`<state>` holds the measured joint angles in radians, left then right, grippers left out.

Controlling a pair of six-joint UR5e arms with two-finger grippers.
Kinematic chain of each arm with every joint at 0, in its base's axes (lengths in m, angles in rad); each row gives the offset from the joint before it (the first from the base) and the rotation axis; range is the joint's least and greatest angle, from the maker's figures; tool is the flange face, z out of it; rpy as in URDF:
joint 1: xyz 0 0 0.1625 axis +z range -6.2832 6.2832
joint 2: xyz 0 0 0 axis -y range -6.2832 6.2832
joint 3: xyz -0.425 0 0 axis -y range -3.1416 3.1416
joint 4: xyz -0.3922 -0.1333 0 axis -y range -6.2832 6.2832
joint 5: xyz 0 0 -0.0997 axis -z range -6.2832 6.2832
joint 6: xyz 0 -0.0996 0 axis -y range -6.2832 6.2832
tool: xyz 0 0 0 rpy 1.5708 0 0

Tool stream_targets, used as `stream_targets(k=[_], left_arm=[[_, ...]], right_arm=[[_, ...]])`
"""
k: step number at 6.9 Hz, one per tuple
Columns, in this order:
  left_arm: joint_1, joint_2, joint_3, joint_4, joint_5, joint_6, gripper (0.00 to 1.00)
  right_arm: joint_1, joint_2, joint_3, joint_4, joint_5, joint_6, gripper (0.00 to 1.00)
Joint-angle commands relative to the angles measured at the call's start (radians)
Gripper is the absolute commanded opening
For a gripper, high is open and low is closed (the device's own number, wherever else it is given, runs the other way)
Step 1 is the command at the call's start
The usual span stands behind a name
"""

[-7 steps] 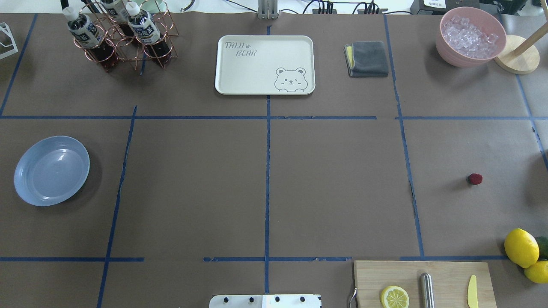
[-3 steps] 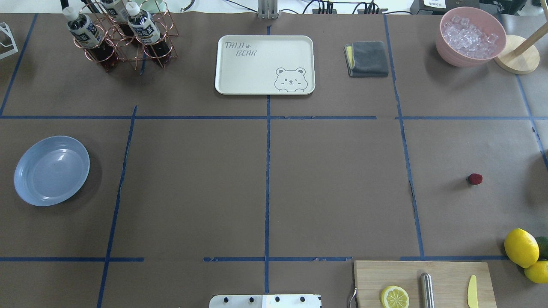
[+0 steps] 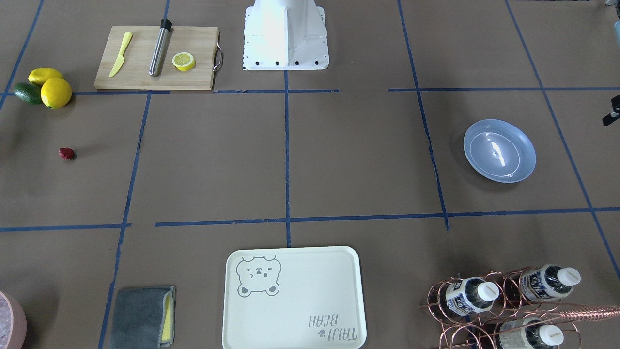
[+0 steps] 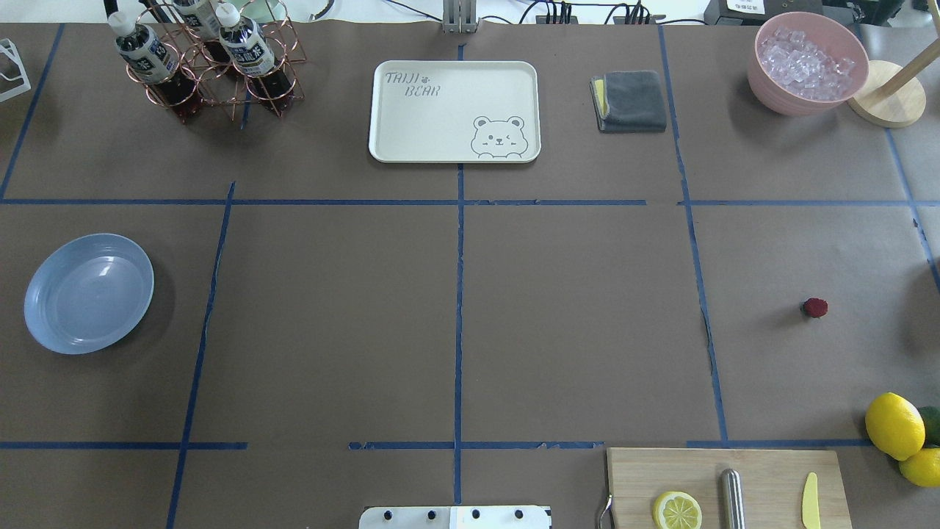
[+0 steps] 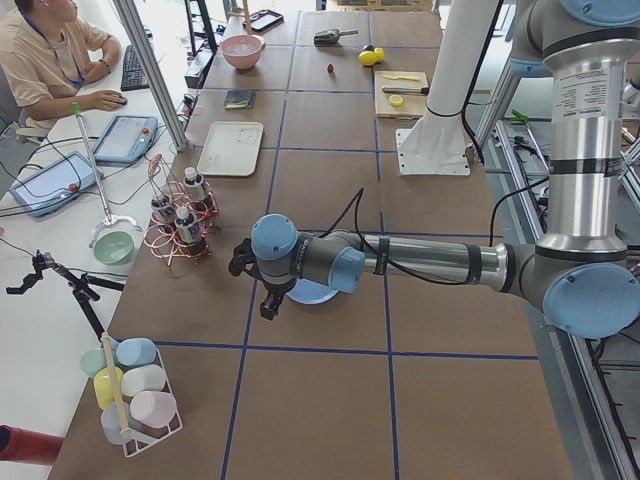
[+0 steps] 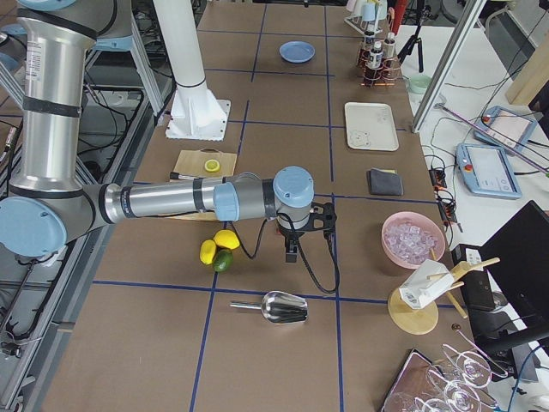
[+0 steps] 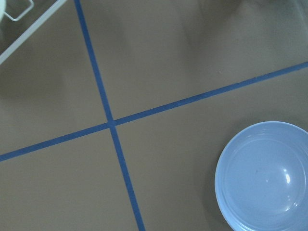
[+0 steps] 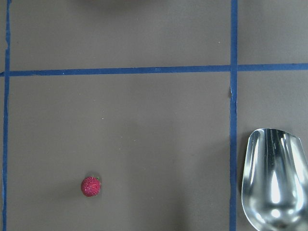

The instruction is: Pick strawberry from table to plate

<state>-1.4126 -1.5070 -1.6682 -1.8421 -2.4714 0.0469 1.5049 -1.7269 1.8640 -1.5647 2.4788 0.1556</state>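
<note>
Left wrist view, looking straight down on the brown table (image 7: 192, 62). Two blue tape lines (image 7: 111, 124) cross left of centre: one runs from the top edge down to the bottom edge, the other rises from the left edge to the right edge. The pale blue plate (image 7: 264, 178) lies in the lower right quadrant, touching neither line, cut by the bottom edge of the view. It is empty, with small glints on its inner face. A white wire frame (image 7: 29, 33) crosses the upper left corner.

Open table (image 4: 573, 316) between strawberry (image 4: 814, 307) and plate (image 4: 88, 292), lemons (image 4: 894, 425) and cutting board (image 4: 771, 477) near the strawberry
</note>
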Motion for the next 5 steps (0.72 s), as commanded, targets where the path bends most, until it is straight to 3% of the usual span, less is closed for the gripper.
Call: stream_targets(k=[1,2,3,5], left_arm=[[0.180,-0.001,0.106,-0.267,0.064,-0.295,1.00],[0.289,-0.002,0.120,-0.375,0.156,-0.500,0.99],[0.341,-0.001,0.133,-0.390,0.185,-0.577,0.94],[0.371,-0.001,0.165,-0.391,0.192,-0.579,0.90]], right_arm=[[-0.008,0.004,0.000,0.000,0.009,-0.001,1.00],[-0.015,0.004,0.001,0.000,0.011,-0.001,1.00],[-0.018,0.003,0.001,0.000,0.011,-0.002,1.00],[-0.026,0.003,0.000,0.000,0.011,-0.001,1.00]])
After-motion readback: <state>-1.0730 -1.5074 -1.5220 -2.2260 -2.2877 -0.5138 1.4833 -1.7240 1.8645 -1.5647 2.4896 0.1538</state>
